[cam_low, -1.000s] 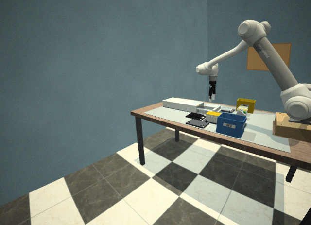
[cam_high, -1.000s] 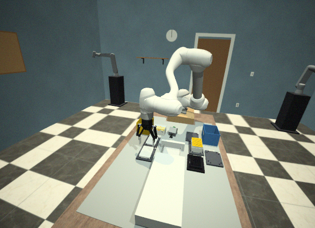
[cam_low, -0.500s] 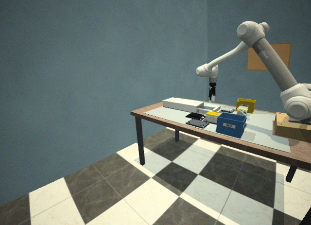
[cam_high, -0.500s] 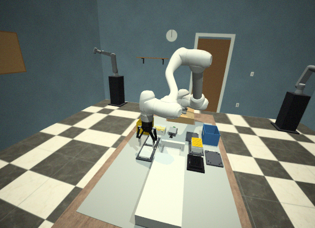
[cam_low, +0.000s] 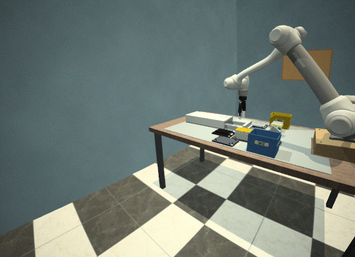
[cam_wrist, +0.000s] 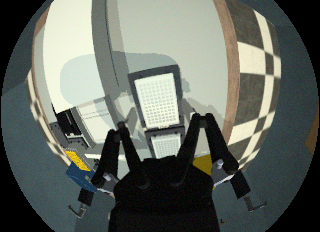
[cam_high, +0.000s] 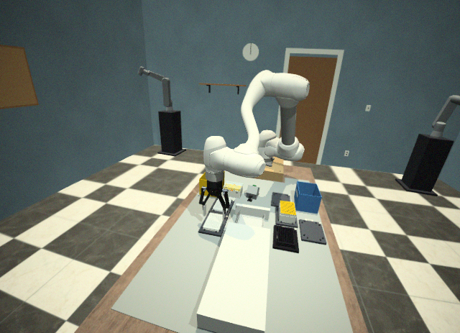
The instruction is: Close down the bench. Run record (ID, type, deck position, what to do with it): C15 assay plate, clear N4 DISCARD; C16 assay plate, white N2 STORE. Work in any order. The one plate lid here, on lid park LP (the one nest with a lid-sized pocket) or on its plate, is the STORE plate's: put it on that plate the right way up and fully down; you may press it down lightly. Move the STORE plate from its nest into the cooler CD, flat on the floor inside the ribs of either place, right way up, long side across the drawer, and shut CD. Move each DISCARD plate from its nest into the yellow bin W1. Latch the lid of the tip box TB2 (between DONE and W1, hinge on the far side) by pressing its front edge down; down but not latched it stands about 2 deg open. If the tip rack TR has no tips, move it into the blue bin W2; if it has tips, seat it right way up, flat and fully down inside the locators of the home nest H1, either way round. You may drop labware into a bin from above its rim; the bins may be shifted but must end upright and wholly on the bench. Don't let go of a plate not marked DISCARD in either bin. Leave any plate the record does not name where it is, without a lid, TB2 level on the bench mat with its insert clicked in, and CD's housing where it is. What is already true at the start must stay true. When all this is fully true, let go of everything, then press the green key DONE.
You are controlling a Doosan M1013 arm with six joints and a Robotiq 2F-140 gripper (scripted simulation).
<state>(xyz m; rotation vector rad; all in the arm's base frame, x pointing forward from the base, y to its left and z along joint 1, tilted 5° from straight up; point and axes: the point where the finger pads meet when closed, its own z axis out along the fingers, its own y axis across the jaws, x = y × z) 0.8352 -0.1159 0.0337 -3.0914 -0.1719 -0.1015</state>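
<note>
My gripper [cam_high: 214, 207] is open and empty. It hangs low over the left side of the bench, fingers pointing down, and also shows in the exterior view [cam_low: 241, 110]. A white assay plate [cam_high: 213, 222] lies in a dark nest just in front of the fingers. In the wrist view this white plate [cam_wrist: 158, 100] lies ahead, and a second pale plate [cam_wrist: 167, 144] lies right below, between the fingers. The yellow bin W1 [cam_high: 204, 183] stands behind the gripper, partly hidden by the arm. I cannot make out the plate lid.
The cooler CD [cam_high: 237, 273] is a long white box in the middle, with its drawer [cam_high: 252, 212] open toward the far end. The tip box TB2 [cam_high: 233, 188] and DONE key [cam_high: 253, 190] stand behind it. The blue bin W2 [cam_high: 307, 196], a yellow-topped tip rack [cam_high: 287, 208] and two dark nests [cam_high: 285, 237] lie to the right.
</note>
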